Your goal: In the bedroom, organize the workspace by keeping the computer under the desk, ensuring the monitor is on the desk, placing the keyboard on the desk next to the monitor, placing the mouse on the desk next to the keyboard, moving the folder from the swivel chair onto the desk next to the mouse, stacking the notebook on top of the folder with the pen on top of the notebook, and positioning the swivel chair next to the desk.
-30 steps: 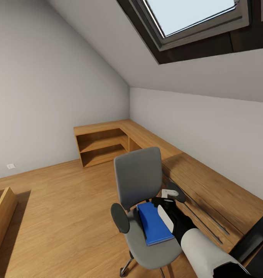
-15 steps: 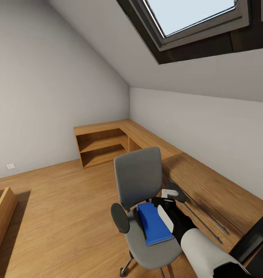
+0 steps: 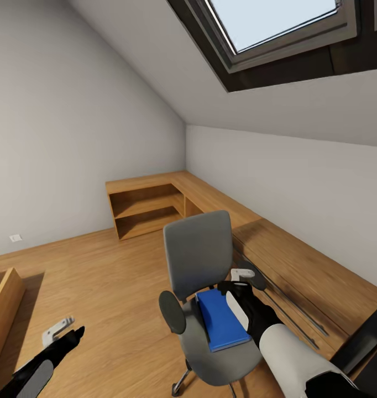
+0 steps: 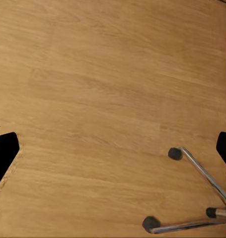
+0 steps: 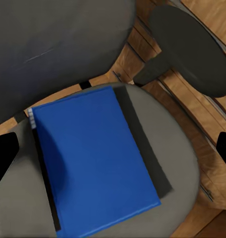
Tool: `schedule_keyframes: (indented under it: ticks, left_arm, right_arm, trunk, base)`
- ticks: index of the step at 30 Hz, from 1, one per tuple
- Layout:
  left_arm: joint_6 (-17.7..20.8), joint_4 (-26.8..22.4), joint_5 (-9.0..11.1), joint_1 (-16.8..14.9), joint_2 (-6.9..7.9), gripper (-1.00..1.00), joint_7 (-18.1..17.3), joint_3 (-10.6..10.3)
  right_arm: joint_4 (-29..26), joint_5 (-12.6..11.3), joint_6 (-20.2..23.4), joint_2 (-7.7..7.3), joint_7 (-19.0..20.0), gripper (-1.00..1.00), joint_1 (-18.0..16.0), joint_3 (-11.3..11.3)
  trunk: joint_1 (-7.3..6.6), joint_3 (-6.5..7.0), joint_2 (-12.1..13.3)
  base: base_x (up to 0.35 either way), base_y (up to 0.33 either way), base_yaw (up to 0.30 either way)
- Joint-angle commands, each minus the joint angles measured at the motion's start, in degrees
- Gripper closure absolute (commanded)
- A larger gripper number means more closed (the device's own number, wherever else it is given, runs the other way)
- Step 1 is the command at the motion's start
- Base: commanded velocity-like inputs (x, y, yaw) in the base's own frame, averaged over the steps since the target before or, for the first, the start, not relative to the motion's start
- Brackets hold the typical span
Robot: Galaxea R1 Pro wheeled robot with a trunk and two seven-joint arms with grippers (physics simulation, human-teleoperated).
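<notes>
You face an attic room with plain grey walls (image 3: 72,138) and a sloped ceiling (image 3: 172,66). A dark-framed skylight (image 3: 277,27) occupies the upper right. Wood plank flooring (image 3: 100,293) covers the lower left. A light wooden shelf unit (image 3: 147,210) fills the far corner at centre.

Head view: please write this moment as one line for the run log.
folder: flat on swivel chair seat | right gripper: above folder, open, empty | left gripper: over floor

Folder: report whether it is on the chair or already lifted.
On the chair. The folder lies flat on the swivel chair seat, right gripper open above it.
</notes>
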Motion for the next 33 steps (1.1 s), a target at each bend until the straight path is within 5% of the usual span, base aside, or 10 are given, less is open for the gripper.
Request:
schedule_keyframes:
  ticks: [1,3,8,13,17,21,33]
  left_arm:
    - [0.2,-0.3,0.5,0.0,0.09,-1.0,0.7,-0.3]
    - [4.3,-7.4,0.7,0.0,0.07,-1.0,9.6,-0.3]
    - [11.0,-18.0,1.0,0.0,-0.01,-1.0,16.3,0.0]
    - [13.5,-21.5,1.1,0.0,-0.31,-1.0,17.6,0.0]
    - [14.2,-22.6,1.1,0.0,-2.59,-1.0,18.0,0.1]
    - [14.2,-22.1,1.1,0.0,-3.14,-1.0,18.0,0.0]
    - [14.3,-23.7,1.0,0.0,-3.33,-1.0,18.3,0.1]
  right_arm:
    - [-0.1,-0.6,0.2,-0.05,-0.5,-1.0,-0.1,0.4]
    - [0.0,-0.7,0.3,-0.01,-0.4,-1.0,-0.4,0.4]
    - [0.0,-1.0,0.0,0.07,-0.4,-1.0,-0.5,0.3]
    - [0.0,-1.1,-0.1,0.16,-0.5,-1.0,-0.5,0.3]
    - [0.1,-1.1,-0.1,0.2,-0.6,-1.0,-0.5,0.3]
    - [0.2,-1.3,0.0,0.27,-0.7,-1.0,-0.5,0.3]
    - [1.1,-0.9,-0.5,-0.1,-0.4,-1.0,-0.3,0.3]
  trunk:
    - [0.01,-0.09,-0.1]
    - [0.01,-0.09,-0.1]
    - [0.01,-0.09,-0.1]
    - [0.01,-0.09,-0.1]
    - [0.01,-0.09,-0.1]
    - [0.01,-0.09,-0.1]
    - [0.45,-0.45,-0.9]
  base:
    - [0.0,0.0,0.0]
    - [0.0,0.0,0.0]
    - [0.0,0.0,0.0]
    - [0.0,0.0,0.0]
    - [0.0,0.0,0.0]
    - [0.0,0.0,0.0]
    - [0.0,0.0,0.0]
